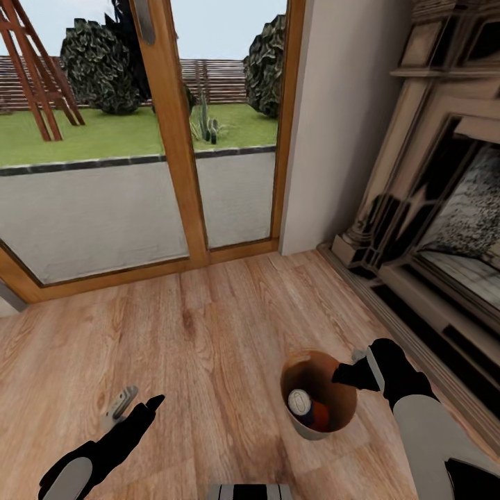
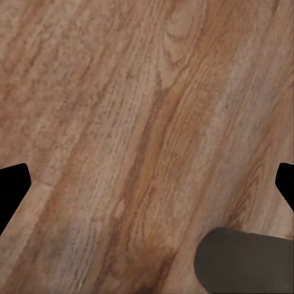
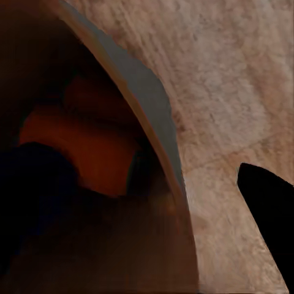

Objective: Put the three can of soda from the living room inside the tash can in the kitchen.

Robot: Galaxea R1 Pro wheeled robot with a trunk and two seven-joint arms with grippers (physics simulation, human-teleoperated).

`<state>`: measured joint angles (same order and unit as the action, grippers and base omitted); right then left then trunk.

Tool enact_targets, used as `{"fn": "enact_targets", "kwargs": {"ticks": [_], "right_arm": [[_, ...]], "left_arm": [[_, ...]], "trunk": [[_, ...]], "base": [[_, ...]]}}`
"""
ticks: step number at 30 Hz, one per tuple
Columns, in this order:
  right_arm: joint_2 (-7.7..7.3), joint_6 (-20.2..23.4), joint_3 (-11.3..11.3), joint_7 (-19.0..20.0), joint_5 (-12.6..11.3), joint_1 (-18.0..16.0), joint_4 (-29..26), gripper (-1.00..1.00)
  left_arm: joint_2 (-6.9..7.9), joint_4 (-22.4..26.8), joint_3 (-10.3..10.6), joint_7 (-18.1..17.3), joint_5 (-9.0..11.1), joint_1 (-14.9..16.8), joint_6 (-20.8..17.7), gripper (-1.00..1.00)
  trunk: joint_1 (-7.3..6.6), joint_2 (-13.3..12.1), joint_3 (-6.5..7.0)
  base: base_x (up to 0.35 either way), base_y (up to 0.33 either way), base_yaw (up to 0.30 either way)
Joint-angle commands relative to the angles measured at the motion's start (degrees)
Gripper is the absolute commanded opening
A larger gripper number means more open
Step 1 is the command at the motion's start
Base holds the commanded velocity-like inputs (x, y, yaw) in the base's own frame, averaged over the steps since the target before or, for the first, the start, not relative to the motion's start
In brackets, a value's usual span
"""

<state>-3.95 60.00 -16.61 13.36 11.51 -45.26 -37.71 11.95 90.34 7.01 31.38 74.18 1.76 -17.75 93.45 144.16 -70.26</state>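
Note:
The trash can [image 1: 316, 432], pale grey outside and tan-brown inside, stands on the wood floor at the lower right of the head view. My right gripper [image 1: 347, 376] is open around its rim, one finger inside and one finger [image 3: 264, 214] outside the wall [image 3: 144, 98]. Inside lie soda cans: a silver top [image 1: 300, 401] with orange [image 1: 320, 415] beside it, and orange bodies [image 3: 92, 150] in the right wrist view. I cannot tell how many cans there are. My left gripper [image 1: 136, 405] is open and empty, low over the floor [image 2: 147, 122].
Glass doors in a wooden frame [image 1: 173, 139] stand ahead, with garden beyond. A beige wall [image 1: 333, 125] and the carved fireplace [image 1: 430, 208] run along the right. Wood floor [image 1: 208, 326] spreads between them. A dark grey rounded part [image 2: 245, 260] shows by the left gripper.

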Motion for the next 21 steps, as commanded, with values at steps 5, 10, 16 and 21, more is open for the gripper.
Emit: {"fn": "enact_targets", "kwargs": {"ticks": [5,10,16,21], "right_arm": [[-0.03,0.0,0.0,0.0,-0.05,0.0,0.0,1.0],[-0.32,0.0,-0.04,0.65,-0.07,0.86,-9.33,1.0],[-0.38,0.0,-0.22,0.92,-4.61,13.36,-40.97,1.0],[-0.57,0.0,-0.2,6.91,-7.66,22.04,-53.0,1.0]], "left_arm": [[0.0,-0.03,0.07,-0.03,-0.12,-0.02,0.03,1.0],[-0.44,-0.2,0.87,0.03,-4.17,-1.39,0.62,1.0],[-0.83,-0.18,1.22,-0.22,-6.25,-1.57,0.78,1.0],[-1.1,-0.17,1.37,-0.18,-6.47,-1.58,0.73,1.0]], "trunk": [[0.0,0.0,0.0],[0.0,0.0,0.0],[-0.1,-0.05,0.89],[-0.23,-0.12,1.99]], "base": [[0.0,0.0,0.0],[0.0,0.0,0.0],[0.0,0.0,0.0],[0.0,0.0,0.0]]}}
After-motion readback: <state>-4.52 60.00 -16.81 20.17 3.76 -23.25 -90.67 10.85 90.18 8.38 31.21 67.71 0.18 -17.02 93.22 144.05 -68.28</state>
